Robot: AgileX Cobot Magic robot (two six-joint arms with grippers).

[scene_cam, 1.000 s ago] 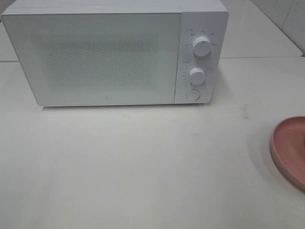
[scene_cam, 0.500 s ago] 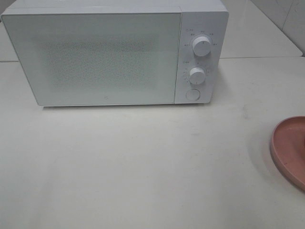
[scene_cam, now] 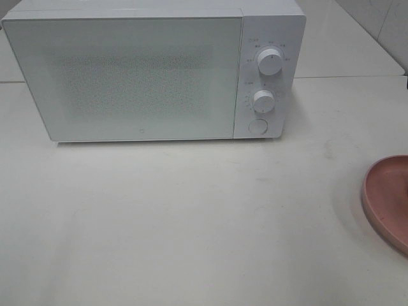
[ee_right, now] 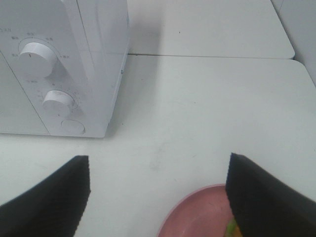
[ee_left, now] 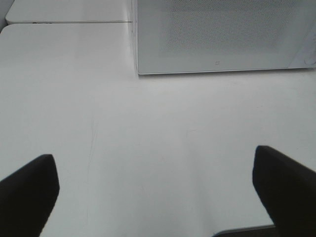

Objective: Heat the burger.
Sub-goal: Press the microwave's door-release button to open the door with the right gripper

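You were at the very start of the job. The microwave (scene_cam: 153, 70) had its door (scene_cam: 127, 76) shut, and the burger (ee_right: 231, 229) was not yet in hand. Your left gripper (ee_left: 155, 190) hung spread wide and empty over bare table (ee_left: 148, 128) in front of the door. Your right gripper (ee_right: 158, 197) was also spread, holding nothing, above the pink plate (ee_right: 197, 215).

By my judgement, the next move called for getting hold of the burger with the right gripper.

The high camera gave you the whole oven front but only the plate's rim, with no arm and no burger. Only the right wrist view caught a sliver of green and orange on the plate beside one finger, likely the burger's lettuce and cheese.
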